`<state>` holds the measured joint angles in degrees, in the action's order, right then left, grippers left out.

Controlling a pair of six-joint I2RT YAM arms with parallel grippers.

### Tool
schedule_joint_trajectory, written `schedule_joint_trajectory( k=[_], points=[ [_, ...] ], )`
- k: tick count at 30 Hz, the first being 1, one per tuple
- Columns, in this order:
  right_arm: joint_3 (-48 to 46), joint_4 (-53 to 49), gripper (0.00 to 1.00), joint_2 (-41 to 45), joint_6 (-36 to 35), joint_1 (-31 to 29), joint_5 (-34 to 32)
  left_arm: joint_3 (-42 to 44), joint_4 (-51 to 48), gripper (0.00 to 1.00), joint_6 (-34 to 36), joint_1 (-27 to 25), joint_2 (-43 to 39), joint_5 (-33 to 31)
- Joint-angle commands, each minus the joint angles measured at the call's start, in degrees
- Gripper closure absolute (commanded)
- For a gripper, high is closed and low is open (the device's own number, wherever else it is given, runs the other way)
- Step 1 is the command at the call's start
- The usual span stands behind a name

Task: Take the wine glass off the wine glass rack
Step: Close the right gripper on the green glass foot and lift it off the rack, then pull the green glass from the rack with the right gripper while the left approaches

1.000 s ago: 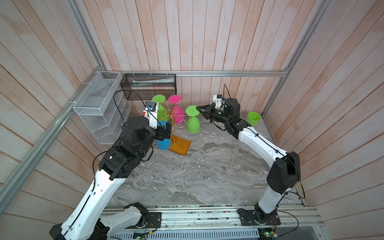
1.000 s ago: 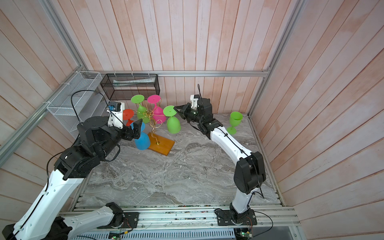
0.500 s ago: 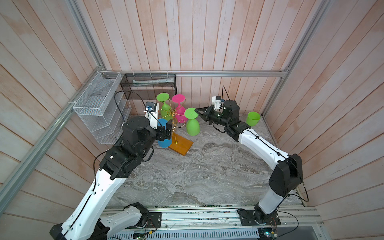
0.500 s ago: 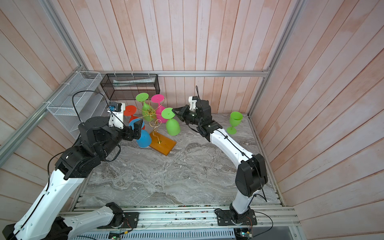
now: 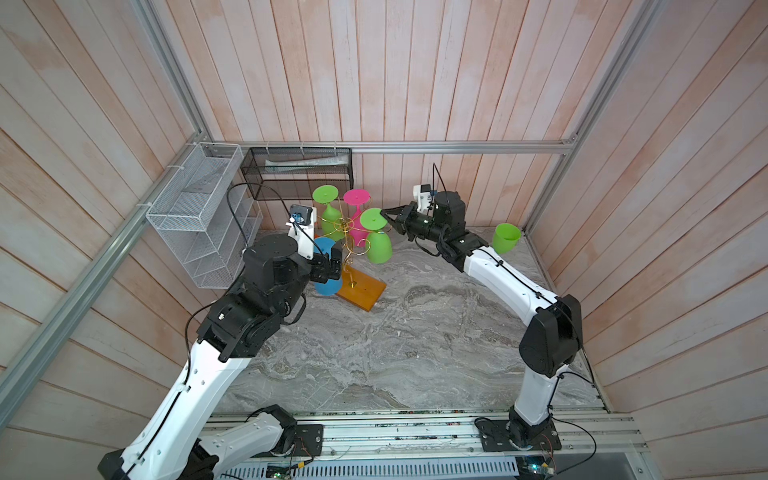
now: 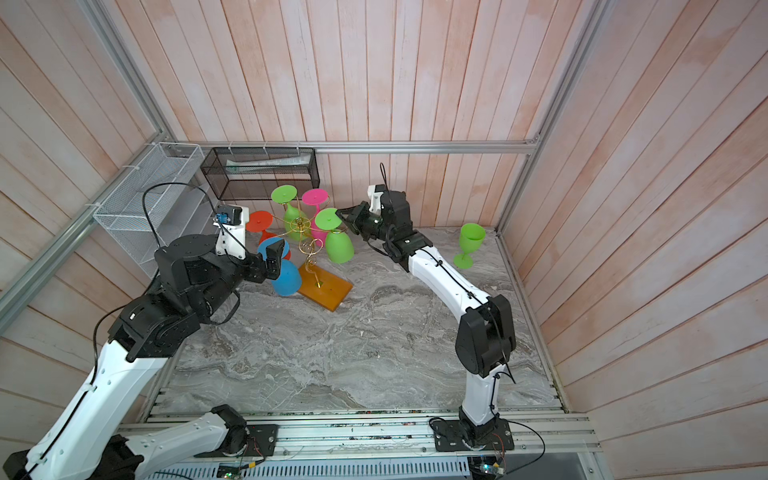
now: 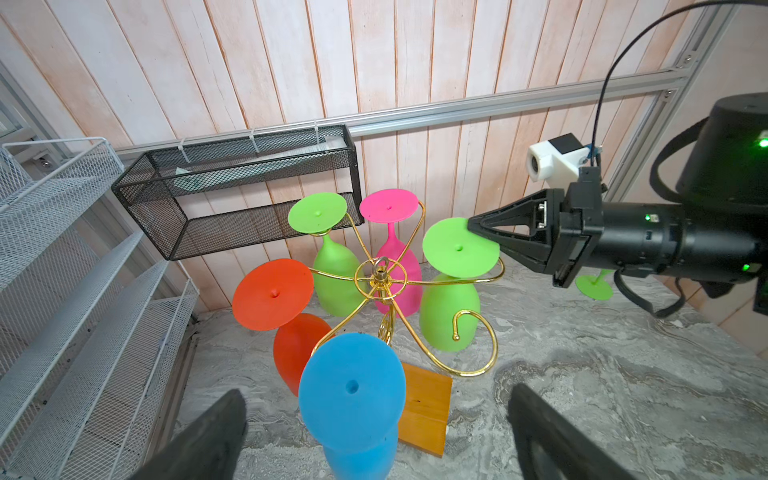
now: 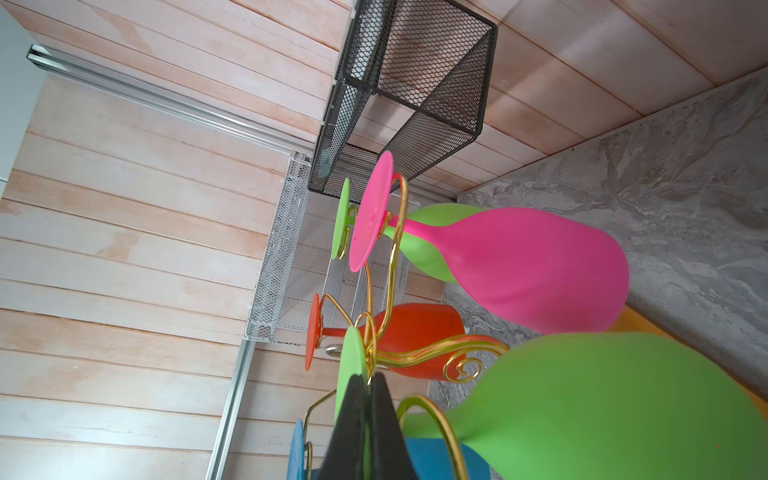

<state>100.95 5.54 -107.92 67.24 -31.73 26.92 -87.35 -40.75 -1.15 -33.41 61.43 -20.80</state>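
Where the grey veined marble tabletop (image 5: 415, 332) nears the plank back wall, a white wire mesh shelf unit (image 5: 195, 224) hangs well to one side of the wine glass rack (image 7: 380, 276). The rack is a thin gold wire stand with curled scroll arms on a rectangular amber wooden base. A black mesh basket (image 5: 299, 174) hangs on the wall just behind the rack.

Five plastic glasses hang bowl-down from the rack's arms. The lime green wine glass (image 7: 451, 316) hangs on the side facing the right arm. Round the rack from it hang a pink glass (image 7: 395, 270), a second green glass (image 7: 332, 274), an orange-red glass (image 7: 272, 293) and a blue glass (image 7: 353, 395). A green goblet (image 6: 469, 243) stands upright on the tabletop, well apart from the rack and beyond the right arm.

The right gripper (image 7: 473, 227) reaches level toward the rack. Its black fingers are pressed together on the rim of the lime green wine glass's round foot, and the stem sits in its scroll arm. The left gripper (image 7: 376, 397) is at the rack's opposite side, fingers spread wide to either side of the blue glass. In the left wrist view they are clear of it.
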Motion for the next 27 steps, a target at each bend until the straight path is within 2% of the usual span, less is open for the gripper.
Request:
schedule_joint_trajectory(
  k=[1,6,15,19,24,27],
  points=[
    [4.5,-0.1,1.0,-2.1,-1.2,0.4,-1.1,0.5,-0.1,0.0,-0.6,0.3,-0.7,1.2],
    [6.9,0.4,1.0,-4.2,-0.5,2.1,-0.8,0.5,-0.8,0.01,-1.3,0.3,-0.7,1.9],
    [5.4,3.3,1.0,-2.9,-1.5,6.9,-2.6,1.2,-1.1,0.01,-2.4,0.3,0.1,3.3],
    [-2.3,8.9,1.0,2.3,-3.6,9.5,-3.9,1.2,-1.0,0.01,-2.9,0.3,1.3,4.8],
    [-13.5,12.0,1.0,11.7,-11.5,11.6,-5.5,0.3,-1.6,0.01,-6.4,0.3,4.0,7.1],
    [-20.4,12.0,1.0,18.1,-18.7,11.4,-6.6,-0.3,-1.3,0.01,-8.9,0.2,5.5,10.6]
  ],
)
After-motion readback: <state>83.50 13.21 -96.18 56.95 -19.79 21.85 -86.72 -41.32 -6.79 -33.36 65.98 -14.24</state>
